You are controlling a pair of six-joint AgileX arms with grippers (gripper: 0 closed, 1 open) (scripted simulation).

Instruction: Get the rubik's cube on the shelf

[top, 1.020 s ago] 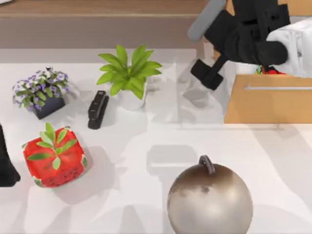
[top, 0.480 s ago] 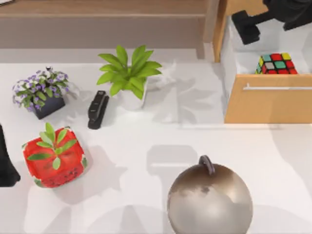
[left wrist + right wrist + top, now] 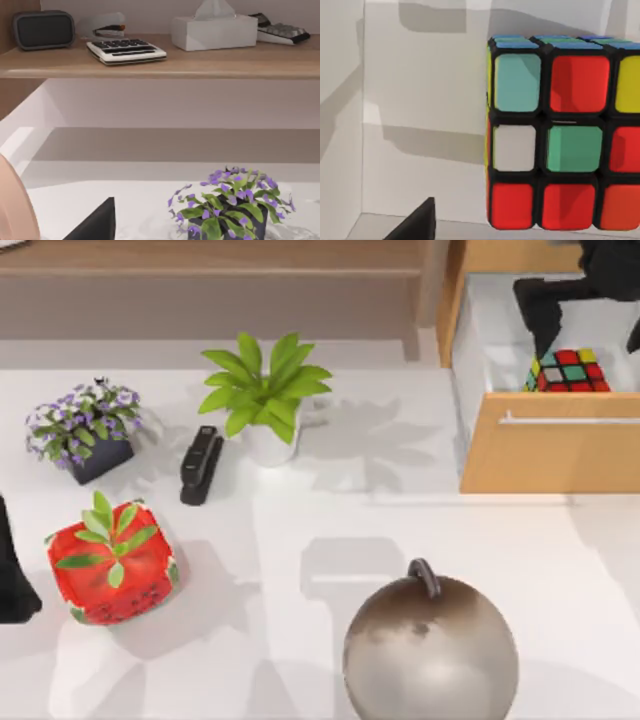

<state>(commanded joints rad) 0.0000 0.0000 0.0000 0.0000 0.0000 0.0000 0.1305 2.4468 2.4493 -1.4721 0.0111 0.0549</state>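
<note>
Calculator (image 3: 126,50) on shelf (image 3: 160,64)

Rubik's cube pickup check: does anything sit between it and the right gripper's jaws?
No. In the top view the right gripper hangs over the open drawer, just behind the rubik's cube, with bare drawer floor between.

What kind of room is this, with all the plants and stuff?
Probably a pretend office desk. A long wooden shelf holds a white keyboard-like calculator and a white tissue box, a black stapler lies on the white table, and an orange-tan wooden drawer stands open.
</note>
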